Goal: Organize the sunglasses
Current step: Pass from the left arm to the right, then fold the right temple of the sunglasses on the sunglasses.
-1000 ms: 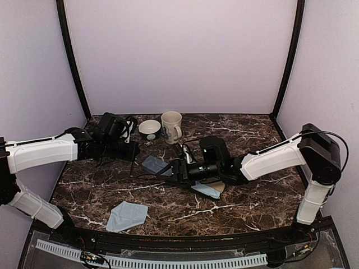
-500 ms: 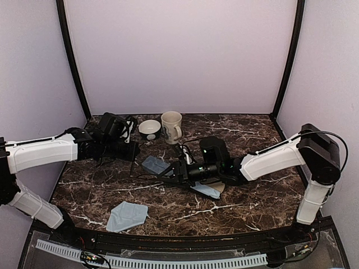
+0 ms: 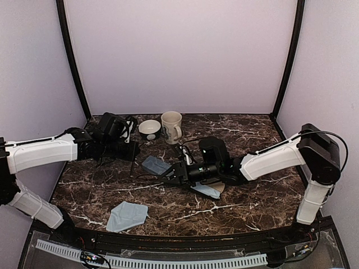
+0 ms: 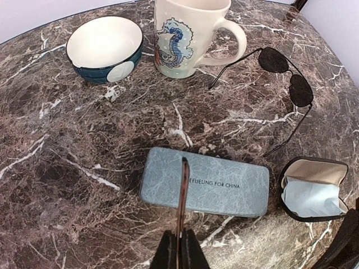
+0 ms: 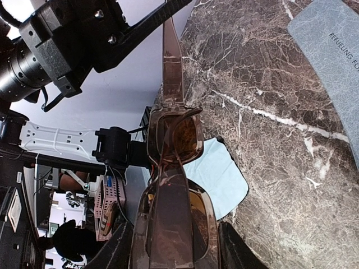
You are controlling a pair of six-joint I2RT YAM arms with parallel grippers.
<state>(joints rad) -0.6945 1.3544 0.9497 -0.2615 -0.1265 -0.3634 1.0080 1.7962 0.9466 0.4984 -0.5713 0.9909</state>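
Note:
The brown sunglasses (image 5: 174, 134), thick and squarish, hang above the table between the two arms. My right gripper (image 5: 176, 249) is shut on their frame, a finger against each side. One temple arm (image 4: 183, 190) sticks out straight, and my left gripper (image 4: 180, 238) is shut on it. In the top view the right gripper (image 3: 178, 172) sits mid-table and the left gripper (image 3: 132, 150) farther left. The black wire sunglasses (image 4: 286, 78) lie unfolded on the table to the right of the mug.
A grey-blue hard case (image 4: 224, 185) lies shut below the left gripper. An open black oval case (image 4: 314, 188) with a pale cloth inside sits to its right. A bowl (image 4: 104, 47) and a seahorse mug (image 4: 188, 36) stand at the back. A blue cloth (image 3: 127, 216) lies front left.
The right gripper's jaws have drawn in around the brown sunglasses' frame. The left arm has stayed where it was, still gripping the temple arm.

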